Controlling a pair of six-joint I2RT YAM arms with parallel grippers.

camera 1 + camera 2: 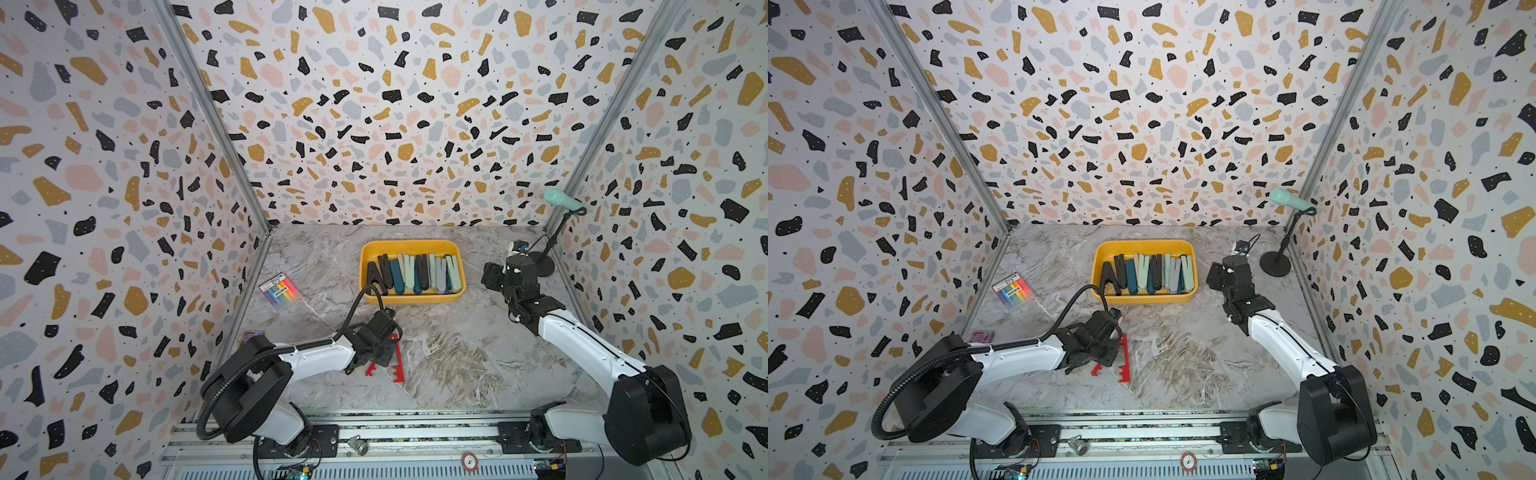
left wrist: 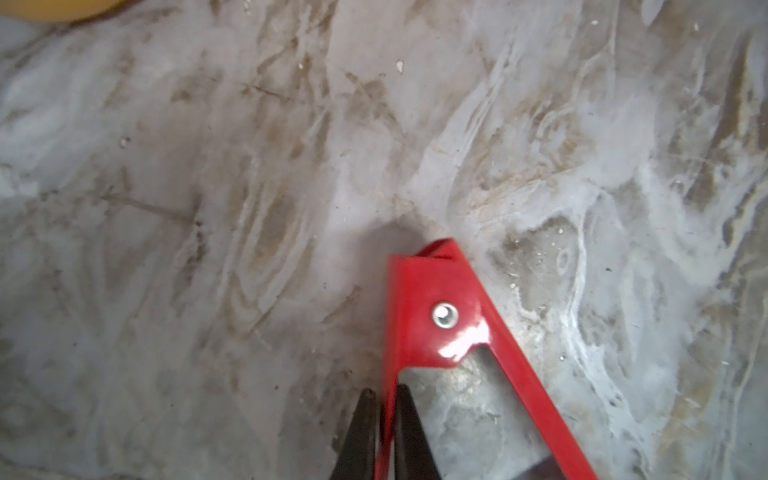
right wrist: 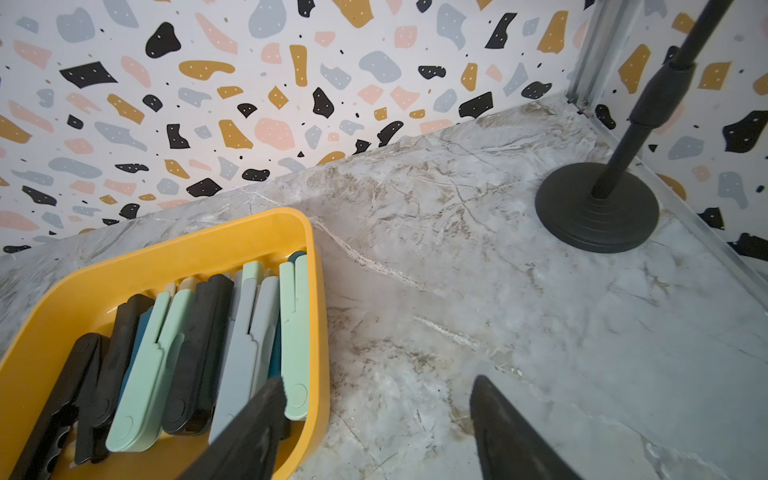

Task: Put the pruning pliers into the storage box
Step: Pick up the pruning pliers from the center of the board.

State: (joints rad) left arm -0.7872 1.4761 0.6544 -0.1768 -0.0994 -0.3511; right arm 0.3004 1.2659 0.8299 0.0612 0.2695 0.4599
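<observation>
Over the grey marble-patterned tabletop point(image 1: 457, 353), apart from the mustard-yellow plastic storage box point(image 1: 411, 246), the left gripper point(image 2: 385, 395) is clamped on one arm of the notched red V-shaped pruning pliers point(image 2: 440, 316). Other pliers point(image 1: 415, 274) lie inside the box. The right gripper point(image 3: 380, 382) hangs beside it, jaws apart, empty

Marble table point(image 1: 449, 349): open centre stretch from red pliers point(image 1: 399, 363) to storage box point(image 1: 411, 245), whose floor is packed with pruning pliers point(image 1: 409, 272) save a bare far strip; microphone stand point(image 1: 545, 266) in far right corner, striped packet point(image 1: 279, 289) by left wall point(image 1: 124, 208).
</observation>
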